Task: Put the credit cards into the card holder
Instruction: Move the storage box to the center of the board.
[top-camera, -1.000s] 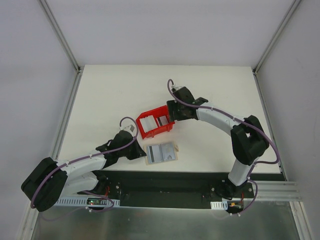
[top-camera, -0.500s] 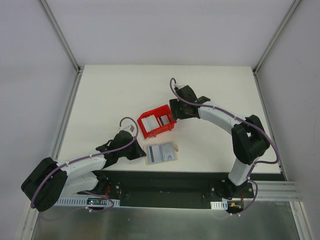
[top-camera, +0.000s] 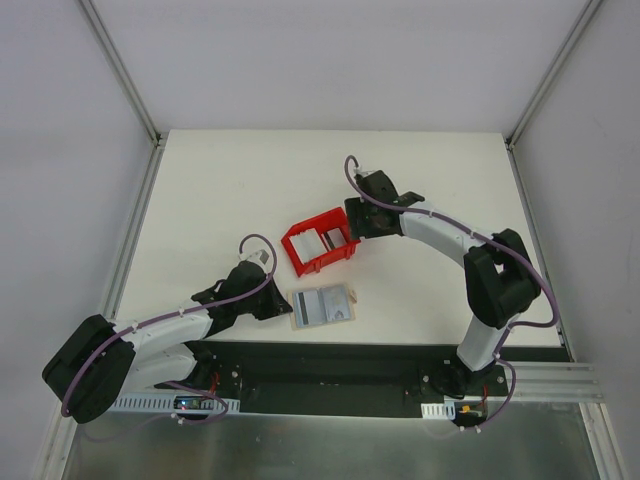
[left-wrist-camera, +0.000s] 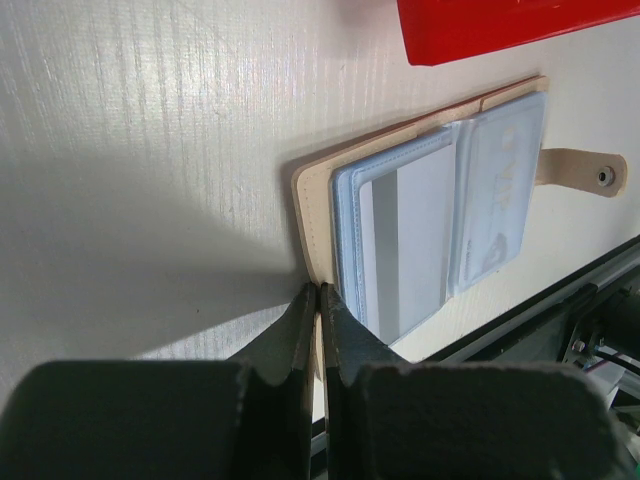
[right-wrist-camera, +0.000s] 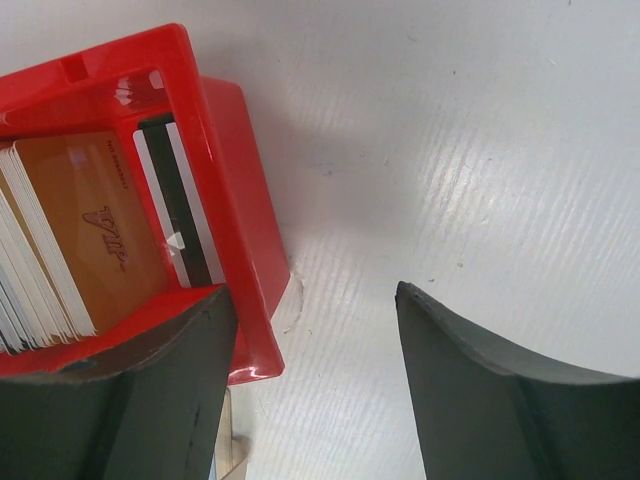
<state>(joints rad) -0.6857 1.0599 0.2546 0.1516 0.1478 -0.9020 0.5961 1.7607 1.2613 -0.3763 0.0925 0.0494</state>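
The tan card holder (top-camera: 322, 306) lies open near the table's front edge, showing pale blue pockets (left-wrist-camera: 420, 230) with a whitish card in each. My left gripper (left-wrist-camera: 318, 295) is shut, its tips touching the holder's near edge (top-camera: 287, 308). More credit cards stand in the red bin (right-wrist-camera: 230, 200): a white stack (right-wrist-camera: 25, 265), a brown one (right-wrist-camera: 95, 230) and one with a black stripe (right-wrist-camera: 180, 225). My right gripper (right-wrist-camera: 308, 292) is open and straddles the bin's right wall, with one finger inside the bin and one outside over bare table (top-camera: 350, 228).
The red bin (top-camera: 325, 265) sits just behind the holder, and its corner shows at the top of the left wrist view (left-wrist-camera: 500, 25). The holder's snap strap (left-wrist-camera: 585, 172) points to the right.
The red bin and my right gripper have shifted a little to the right together. The left arm and the card holder have stayed put.
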